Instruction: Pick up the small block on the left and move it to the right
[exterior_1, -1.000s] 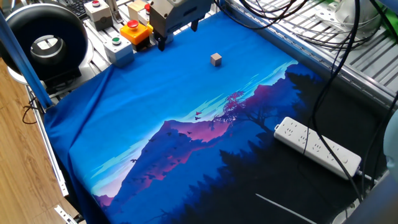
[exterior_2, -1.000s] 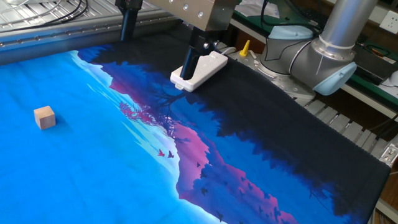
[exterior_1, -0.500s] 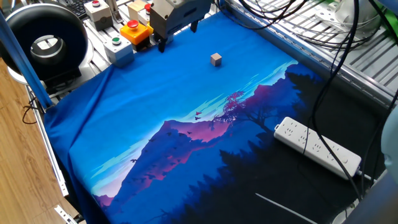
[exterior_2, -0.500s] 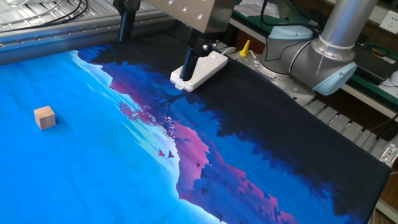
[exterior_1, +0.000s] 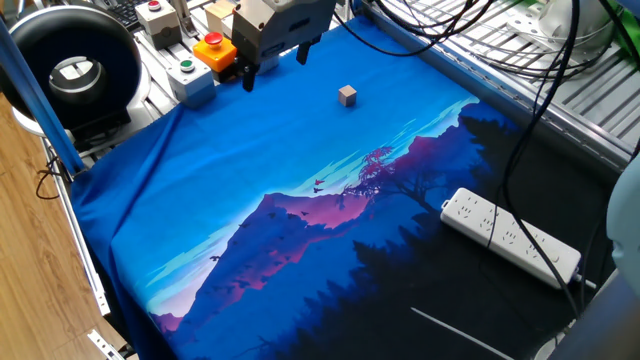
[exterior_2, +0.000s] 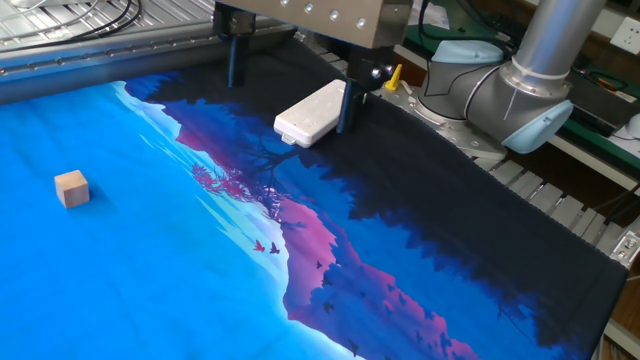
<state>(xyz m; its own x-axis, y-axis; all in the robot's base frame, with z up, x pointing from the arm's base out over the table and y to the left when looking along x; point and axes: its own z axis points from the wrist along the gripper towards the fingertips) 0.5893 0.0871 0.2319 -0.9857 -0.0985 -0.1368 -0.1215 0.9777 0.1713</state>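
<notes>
Small block (exterior_1: 347, 95): tan wooden cube, resting flat on the bright blue part of the printed cloth, toward the far edge of the bench in one fixed view; alone, nothing touching it (exterior_2: 71, 188).
Gripper (exterior_1: 273, 65): raised above the cloth near the far-left corner of the bench, two dark fingers (exterior_2: 232, 58) spread wide with nothing between them; well apart from the small block.
Arm: grey UR5 joint (exterior_2: 520, 85) mounted past the bench edge in the other fixed view.
Cloth (exterior_1: 260, 190): mountain-and-tree print, blue fading to purple and black, draped over most of the bench (exterior_1: 590, 120).
Power strip (exterior_1: 510, 236): white, lying on the dark part of the cloth near the right edge; seen under the gripper's body in the other fixed view (exterior_2: 312, 112).
Button boxes: orange box with red button (exterior_1: 217, 49) and grey box with green button (exterior_1: 190, 77), just beside the gripper at the far-left corner, off the cloth.
Round black fixture (exterior_1: 70, 70): at the left corner.
</notes>
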